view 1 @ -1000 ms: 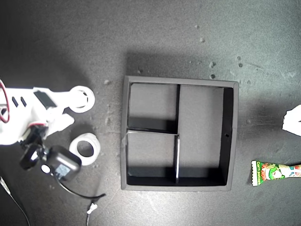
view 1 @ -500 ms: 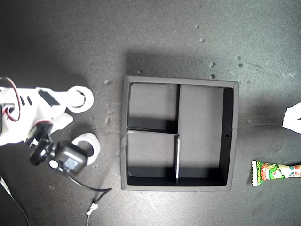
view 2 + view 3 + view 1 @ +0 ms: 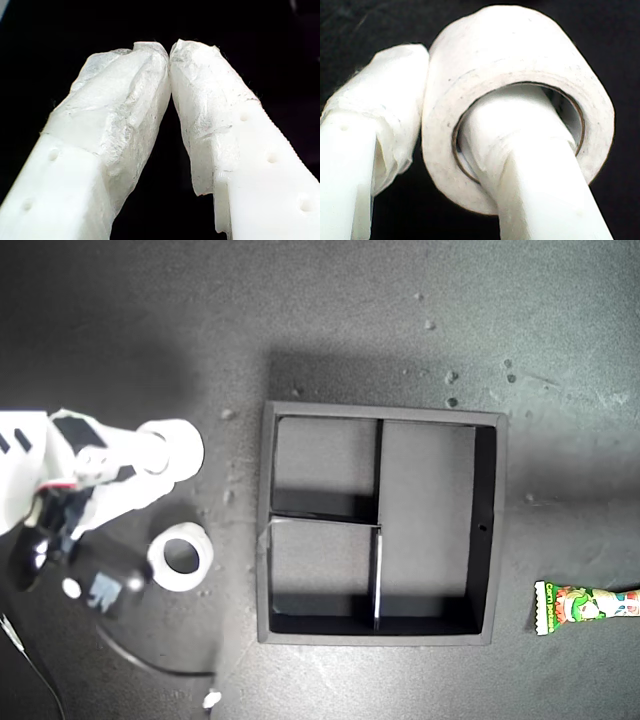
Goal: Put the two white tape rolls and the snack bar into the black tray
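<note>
My second gripper (image 3: 440, 150), the tool at the exterior view's left, is clenched on one white tape roll (image 3: 175, 447): the second wrist view shows one finger (image 3: 530, 170) threaded through the roll's centre hole and the other pressed against its outer wall, and in the exterior view the roll sits at the tool's tip, turned on its side, well to the left of the black tray (image 3: 495, 530). The other white tape roll (image 3: 181, 556) lies flat on the dark table (image 3: 330, 320), between the arm and the tray's lower left corner in that view. The tray's three compartments hold nothing. The snack bar (image 3: 587, 605) lies near the exterior view's right edge, just beyond the tray's lower right corner. My first gripper (image 3: 170, 52) is clamped with its wrapped tips touching, grasping nothing; it does not appear in the exterior view.
</note>
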Available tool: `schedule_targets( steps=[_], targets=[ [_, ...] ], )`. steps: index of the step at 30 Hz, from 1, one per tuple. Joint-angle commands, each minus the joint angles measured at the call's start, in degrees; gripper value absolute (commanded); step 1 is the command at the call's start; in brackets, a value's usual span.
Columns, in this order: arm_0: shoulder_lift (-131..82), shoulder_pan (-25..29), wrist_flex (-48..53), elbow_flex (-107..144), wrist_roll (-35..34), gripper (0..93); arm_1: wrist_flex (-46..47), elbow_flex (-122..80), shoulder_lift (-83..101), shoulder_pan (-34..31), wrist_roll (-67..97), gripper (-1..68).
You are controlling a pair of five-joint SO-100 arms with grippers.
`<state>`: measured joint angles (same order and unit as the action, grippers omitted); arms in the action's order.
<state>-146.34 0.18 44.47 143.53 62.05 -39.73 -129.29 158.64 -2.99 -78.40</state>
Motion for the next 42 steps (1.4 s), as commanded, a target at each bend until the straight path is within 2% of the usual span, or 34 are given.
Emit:
schedule_targets(
  steps=[1,3,5,10,14,21,24,29,35,37,40,42],
  targets=[
    [-3.25,1.58,2.55,-6.5,-1.14,0.1,-19.51,20.04,-14.5,-4.92,4.22,-0.2],
    [-2.46,2.29,4.22,-10.72,-1.67,0.1,-31.99,22.59,-23.03,-8.96,-6.86,-0.2],
    [-0.53,3.25,5.1,-15.47,-2.11,0.1,-36.56,16.7,-23.99,-15.21,-20.21,-0.2],
    [8.88,6.15,6.77,-28.74,-2.02,0.1,-35.24,7.21,-23.55,-34.19,-47.37,2.4],
    [17.75,7.03,10.11,-37.0,-0.44,0.1,-25.14,1.23,-24.26,-41.92,-55.2,7.3],
    [21.18,6.33,12.3,-38.67,0.79,0.1,-4.22,-13.18,-24.43,-44.65,-52.12,20.8],
    [21.45,6.33,12.39,-37.97,0.62,0.1,-1.14,-17.49,-24.43,-44.47,-48.69,25.9],
    [23.29,6.77,12.3,-38.67,-0.44,0.1,1.23,-22.5,-24.43,-44.03,-43.59,27.5],
    [26.28,7.56,12.3,-39.81,-1.32,0.1,15.82,-35.42,-24.43,-43.86,-42.28,27.6],
    [26.46,7.65,12.3,-39.55,-1.41,0.1,18.02,-37.71,-24.43,-43.59,-42.89,23.4],
    [26.46,7.65,12.3,-39.2,-1.41,0.1,19.6,-39.9,-24.35,-42.45,-42.71,11.3],
    [26.54,7.73,12.3,-38.94,-1.32,0.1,19.6,-40.52,-23.73,-41.84,-41.84,7.0]
  ],
)
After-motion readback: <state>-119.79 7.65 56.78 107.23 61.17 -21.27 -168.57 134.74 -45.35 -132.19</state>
